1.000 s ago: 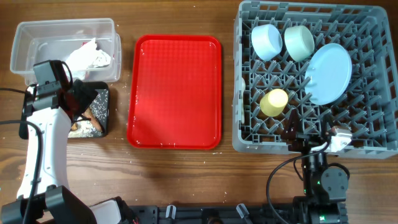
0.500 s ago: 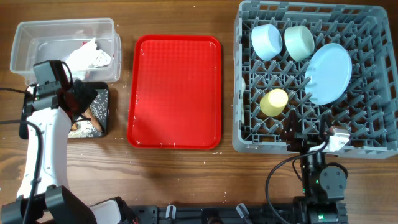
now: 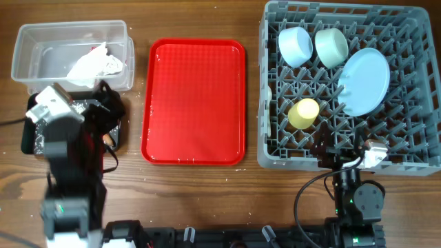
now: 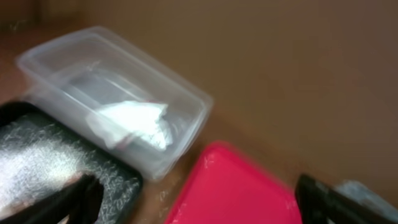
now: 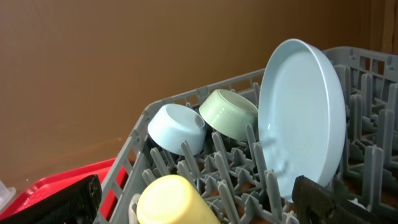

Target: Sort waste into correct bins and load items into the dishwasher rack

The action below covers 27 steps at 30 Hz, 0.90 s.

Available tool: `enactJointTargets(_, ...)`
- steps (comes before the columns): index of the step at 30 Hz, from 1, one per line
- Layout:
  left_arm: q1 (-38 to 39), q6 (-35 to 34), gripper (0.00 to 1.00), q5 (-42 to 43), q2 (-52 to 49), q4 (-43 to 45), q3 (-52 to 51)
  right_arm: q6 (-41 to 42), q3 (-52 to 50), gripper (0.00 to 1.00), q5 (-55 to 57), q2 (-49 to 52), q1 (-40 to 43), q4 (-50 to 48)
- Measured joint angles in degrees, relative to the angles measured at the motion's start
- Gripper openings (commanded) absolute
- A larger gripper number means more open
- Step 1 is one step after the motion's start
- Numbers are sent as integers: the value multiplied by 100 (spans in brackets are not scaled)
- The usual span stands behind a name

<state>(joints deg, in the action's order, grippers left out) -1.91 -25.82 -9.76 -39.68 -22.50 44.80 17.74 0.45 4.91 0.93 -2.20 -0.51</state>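
Overhead, left arm: we see the left gripper [image 3: 107,114] over the right end of the black tray [image 3: 31,127]; from above we cannot tell how its jaws stand.
Overhead, bins: the clear tub [image 3: 69,27] sits just behind the black tray and holds the crumpled white tissue [image 3: 96,63].
Overhead, middle: the red tray [image 3: 193,103] lies between the bins and the dishwasher rack [image 3: 344,8].
Overhead, rack load: the pale blue bowl [image 3: 296,45] and pale green bowl [image 3: 331,46] sit side by side at the far end. The plate [image 3: 363,81] leans just right of them, and the yellow cup [image 3: 303,114] lies nearer the front.
Overhead, right arm: the right gripper [image 3: 342,153] is at the rack's near edge.
Left wrist, pincer: we see both fingers [image 4: 329,199] spread wide apart with nothing between them.
Left wrist, scene: blurred; the tissue lies in the tub, with the black tray in front and a corner of the red tray to the right.
Right wrist, pincer: the fingers [image 5: 323,199] are wide apart, gripping nothing.
Right wrist, rack: the cup is close below, the two bowls are tipped behind it, and the plate stands upright among the pegs.
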Motion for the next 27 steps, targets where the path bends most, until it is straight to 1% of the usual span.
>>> enactJointTargets(2,15,514,100,492,780,597,-748,0,0,100,-2,-2,0,-7)
enactJointTargets(5,15,1121,100,1126,1764,1233,-1912,2,0,100,0,-4,0,-2)
enactJointTargets(8,15,1351,100,1408,2385,1668,-2924,15,0,100,0,-4,0,-2)
enactJointTargets(12,15,1467,100,1528,3136,1978,-3775,15,0,100,-2,-4,0,0)
enactJointTargets(16,15,1495,100,1550,3650,1993,-4258,15,0,100,0,-4,0,0)
enactJointTargets(18,15,1508,100,1547,3834,1864,-4382,15,0,100,0,-4,0,0)
enactJointTargets(27,4,1510,100,1545,3884,1864,-4400,15,0,100,-2,-4,0,0)
